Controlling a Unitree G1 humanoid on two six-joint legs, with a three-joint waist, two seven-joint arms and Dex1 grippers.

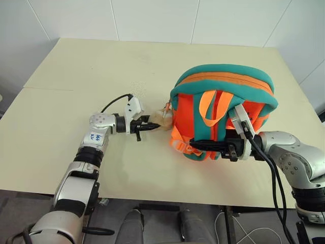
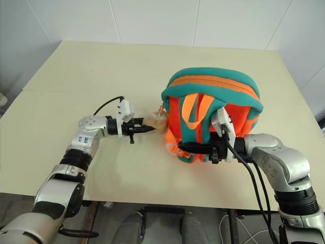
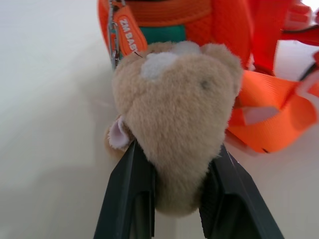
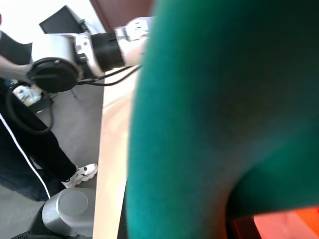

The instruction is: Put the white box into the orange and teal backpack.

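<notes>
The orange and teal backpack (image 1: 223, 109) stands on the cream tabletop (image 1: 76, 71) between the two claws, its strap side turned toward the camera: a small rounded bag with a bright orange quilted body, a thick teal band arching over the top with an orange stripe along it, teal shoulder straps running down the face and an orange webbing loop hanging between them. More orange webbing trails from its base on the side nearest the left claw. The left claw (image 1: 150, 126) points level at the lower corner of the bag and is closed on the tan plush charm (image 3: 174, 119), a fuzzy bear-like toy with a white patch, which sits pinched between the two black fingers (image 3: 130, 194) in the left wrist view. Just beyond that claw's tips, the charm hangs by a short metal chain beside an orange tag (image 3: 128, 36) with white letters. The right claw (image 1: 195, 146) reaches across the foot of the backpack from the other side, its long black fingers lying against the teal straps; the teal fabric presses close against its camera, and I cannot tell whether it grips anything.
</notes>
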